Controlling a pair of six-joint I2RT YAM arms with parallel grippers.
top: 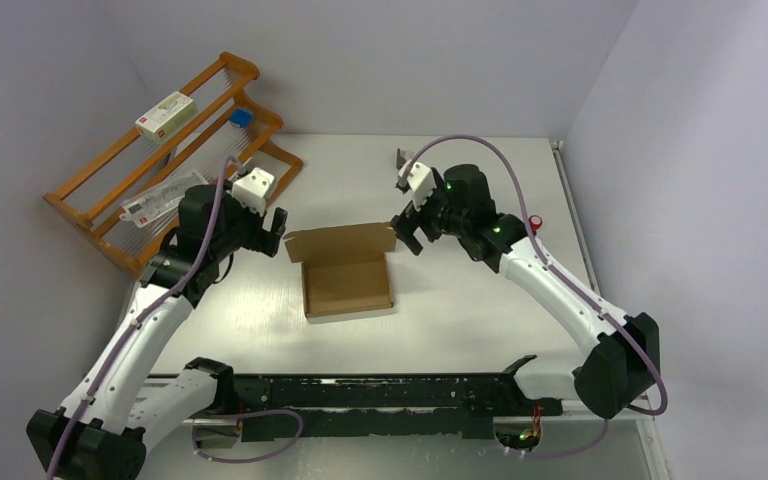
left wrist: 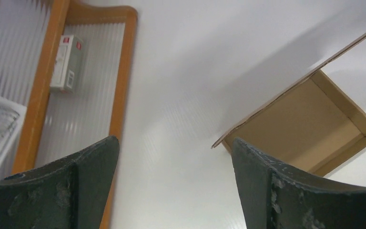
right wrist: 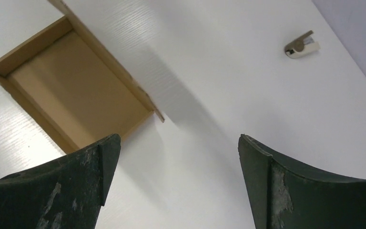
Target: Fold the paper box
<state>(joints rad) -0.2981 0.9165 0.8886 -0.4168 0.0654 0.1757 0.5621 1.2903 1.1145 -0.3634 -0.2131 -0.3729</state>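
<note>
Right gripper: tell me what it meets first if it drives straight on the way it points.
Probably the bare table, just beside the open lid of the paper box. The right gripper, jaws open, frames only white tabletop; depth is unclear.

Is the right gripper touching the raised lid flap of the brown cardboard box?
Apart. The right wrist view shows bare white table between the lid flap of the brown cardboard box and both fingers of the open right gripper.
</note>
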